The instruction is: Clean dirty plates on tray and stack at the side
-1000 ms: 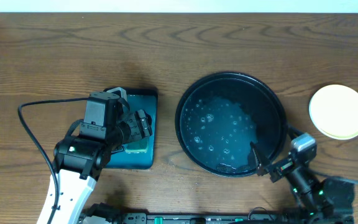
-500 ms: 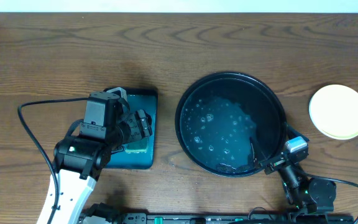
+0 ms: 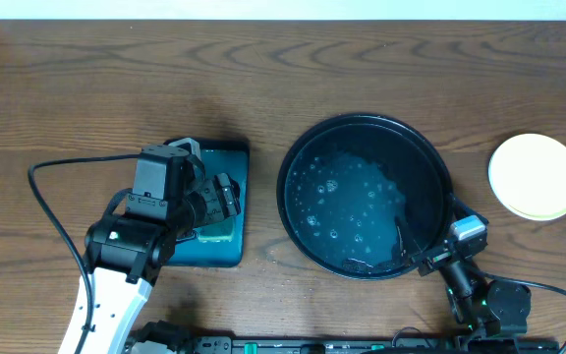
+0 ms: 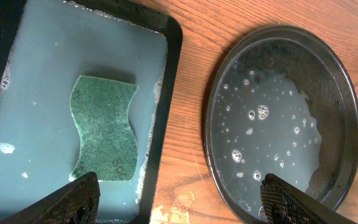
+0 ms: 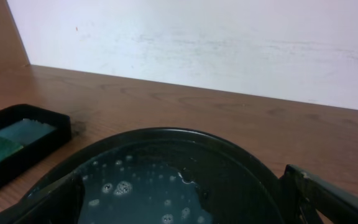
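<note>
The large black tray (image 3: pixel 298 157) sits right of centre and holds only soapy water with bubbles; it also shows in the left wrist view (image 4: pixel 347 93) and the right wrist view (image 5: pixel 166 137). A pale yellow plate (image 3: pixel 536 176) lies on the bare wood at the far right, with a thin pale rim showing under it. The mint-blue plates are not otherwise visible. My right gripper (image 3: pixel 423 246) (image 5: pixel 185 208) is open and empty at the black tray's front right rim. My left gripper (image 3: pixel 226 197) (image 4: pixel 179 205) is open and empty above the right edge of the teal tray.
A rectangular teal tray (image 3: pixel 240 157) (image 4: pixel 173 74) with soapy water holds a green sponge (image 4: pixel 104 127). A black cable (image 3: pixel 52 211) loops at the left. A white wall (image 5: pixel 197 43) borders the table's far edge.
My right arm has shifted slightly left, and its gripper has stayed open at the black tray's rim. The left arm has not moved.
</note>
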Robot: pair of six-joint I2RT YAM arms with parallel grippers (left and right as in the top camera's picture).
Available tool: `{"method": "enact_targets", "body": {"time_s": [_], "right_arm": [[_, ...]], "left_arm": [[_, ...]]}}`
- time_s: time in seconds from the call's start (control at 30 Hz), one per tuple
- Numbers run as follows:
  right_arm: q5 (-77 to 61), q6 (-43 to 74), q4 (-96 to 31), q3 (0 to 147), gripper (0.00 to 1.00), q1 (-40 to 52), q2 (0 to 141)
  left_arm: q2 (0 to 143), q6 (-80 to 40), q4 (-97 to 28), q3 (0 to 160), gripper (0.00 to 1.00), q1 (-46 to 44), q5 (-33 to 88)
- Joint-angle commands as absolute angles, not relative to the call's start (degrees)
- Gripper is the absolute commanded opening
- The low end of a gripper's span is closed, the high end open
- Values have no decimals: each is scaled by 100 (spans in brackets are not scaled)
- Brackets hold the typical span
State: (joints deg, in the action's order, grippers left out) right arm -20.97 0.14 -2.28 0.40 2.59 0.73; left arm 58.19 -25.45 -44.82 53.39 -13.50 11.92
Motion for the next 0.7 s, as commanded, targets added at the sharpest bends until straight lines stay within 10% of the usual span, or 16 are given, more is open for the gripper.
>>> {"method": "enact_targets", "body": {"time_s": [0.0,0.67], "right_arm": [[-2058,-49,-259,32,99,224,38],[-2058,-49,-257,32,99,224,38]], "left_arm": [[5723,-2508,-4491,5441,83,-1317,1219],[467,-2362,-1385,1680,83,-456,-565]]}}
